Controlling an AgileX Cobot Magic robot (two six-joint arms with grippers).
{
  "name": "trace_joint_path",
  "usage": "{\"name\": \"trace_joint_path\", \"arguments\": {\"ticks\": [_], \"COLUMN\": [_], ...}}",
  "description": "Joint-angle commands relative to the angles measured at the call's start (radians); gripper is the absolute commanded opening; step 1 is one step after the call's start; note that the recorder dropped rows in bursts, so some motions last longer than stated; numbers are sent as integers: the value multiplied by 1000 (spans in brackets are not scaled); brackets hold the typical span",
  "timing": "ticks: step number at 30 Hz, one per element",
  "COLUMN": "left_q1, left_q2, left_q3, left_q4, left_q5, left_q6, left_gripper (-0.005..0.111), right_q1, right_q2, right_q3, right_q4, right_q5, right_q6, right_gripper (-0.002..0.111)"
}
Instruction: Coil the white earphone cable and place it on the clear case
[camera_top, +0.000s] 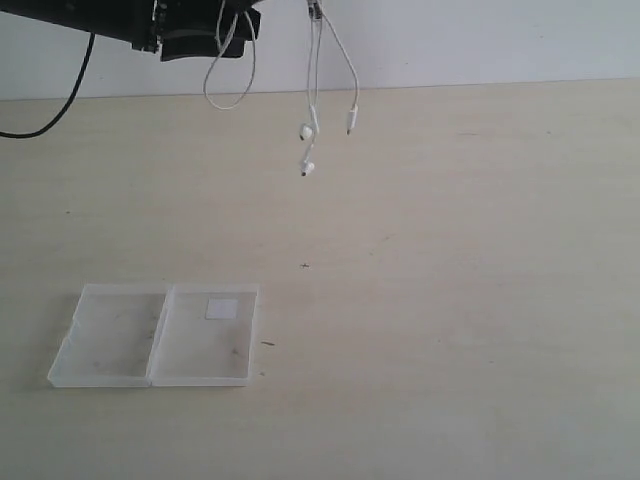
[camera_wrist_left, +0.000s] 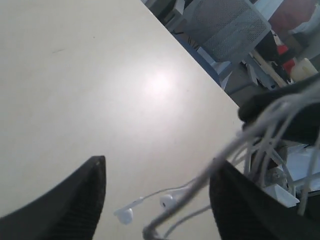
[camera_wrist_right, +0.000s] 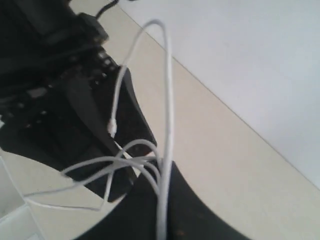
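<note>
Your right gripper (camera_wrist_right: 162, 175) is pressed together on the white earphone cable (camera_top: 316, 90), holding it in the air well apart from the clear case (camera_top: 160, 335), with both earbuds (camera_top: 307, 131) and the plug (camera_top: 351, 126) dangling free. Your left gripper (camera_wrist_left: 160, 200) stands spread wide, loose strands of cable running between its fingers (camera_wrist_left: 75, 200). That case lies opened flat on the pale table (camera_top: 450, 300), its sticker half on the side nearer the cable.

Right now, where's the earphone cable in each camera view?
Exterior: cable hangs at top centre, above the table.
Left wrist: cable at the picture's lower right, earbuds over the table.
Right wrist: cable loops down the picture's middle, table behind.
Shared landmark: the pale table.
</note>
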Motion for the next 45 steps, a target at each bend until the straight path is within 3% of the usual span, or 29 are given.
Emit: {"name": "trace_joint_path", "arguments": {"ticks": [1, 16, 24, 26, 28, 30, 31, 33, 36, 42, 45], "left_q1": [1, 21, 111, 138, 168, 193, 219, 244, 284, 414, 419], "left_q2": [-32, -63, -134, -155, -181, -207, -237, -291, -371, -647, -782], "left_q3": [5, 5, 5, 5, 5, 5, 5, 11, 86, 436, 535], "left_q4": [-5, -12, -12, -12, -12, -4, 4, 24, -27, -280, -333], "left_q5": [0, 0, 0, 0, 0, 0, 0, 0, 0, 0, 0], "left_q6": [-5, -18, -34, -36, -54, -69, -79, -82, -38, 123, 189], "left_gripper": [60, 59, 59, 54, 40, 20, 0, 0, 0, 0, 0], "right_q1": [-37, -55, -55, -55, -55, -55, -55, -45, -9, 132, 172], "right_q2": [-3, -4, -4, -4, -4, 2, 15, 54, 115, 260, 312], "right_q3": [-11, -11, -11, -11, -11, -11, -16, -65, -151, -263, -309], "right_q4": [-39, -102, -105, -102, -86, -37, 5, 23, 37, 33, 30], "right_q5": [47, 182, 304, 334, 369, 396, 426, 477, 511, 597, 612], "right_q6": [67, 115, 66, 38, 6, -20, -59, -76, -80, -132, -132], "right_gripper": [0, 0, 0, 0, 0, 0, 0, 0, 0, 0, 0]}}
